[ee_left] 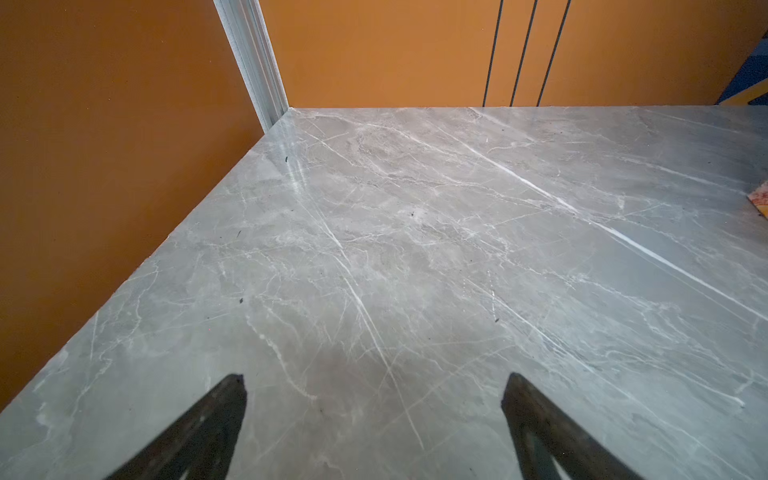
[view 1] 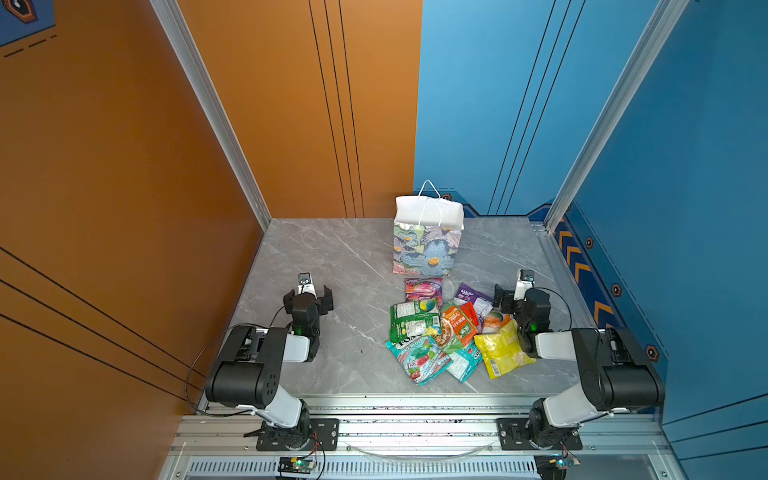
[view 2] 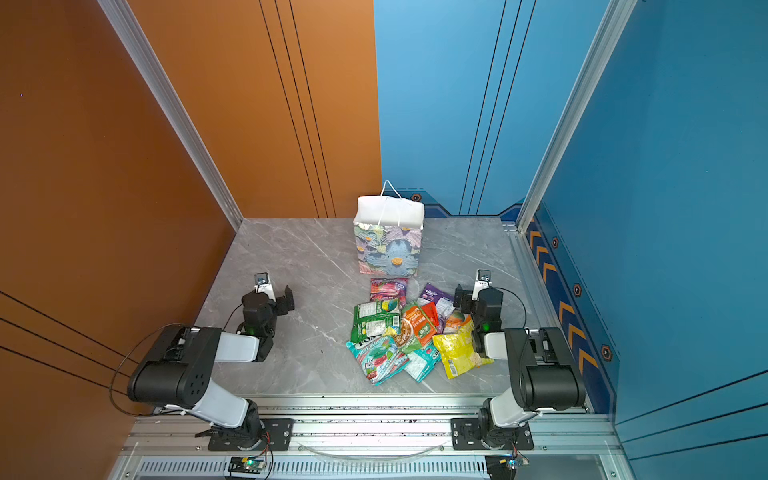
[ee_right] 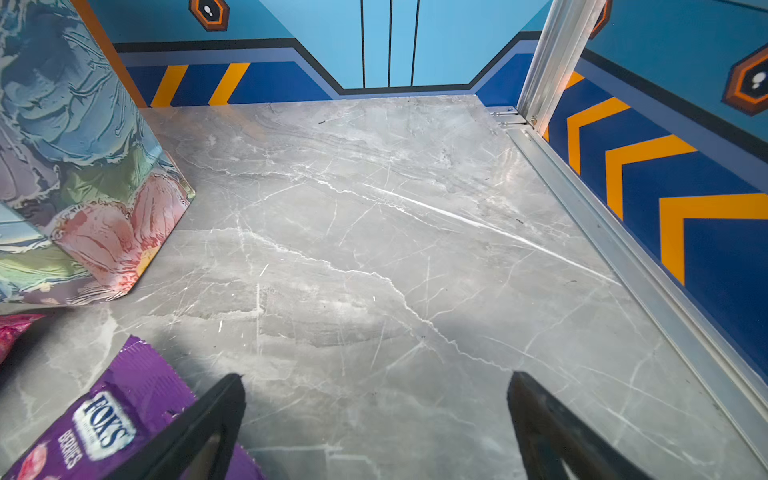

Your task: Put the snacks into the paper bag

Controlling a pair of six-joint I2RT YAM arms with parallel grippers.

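Both claws are spread and empty: the left claw (ee_left: 374, 376) over bare grey marble counter (view 1: 332, 257), the right claw (ee_right: 374, 378) just beside the heap of flat, crinkly plastic snack packets (view 1: 440, 328). These look light, limp, slippery; pinch a crimped edge. Beyond stands the upright flowered paper gift bag (view 1: 428, 249), mouth open.

table (view 1: 324, 266): grey stone top | paper bag (view 1: 426, 249): is stood upright on the table | snacks (view 1: 440, 328): are piled flat on the table, just in front of the paper bag
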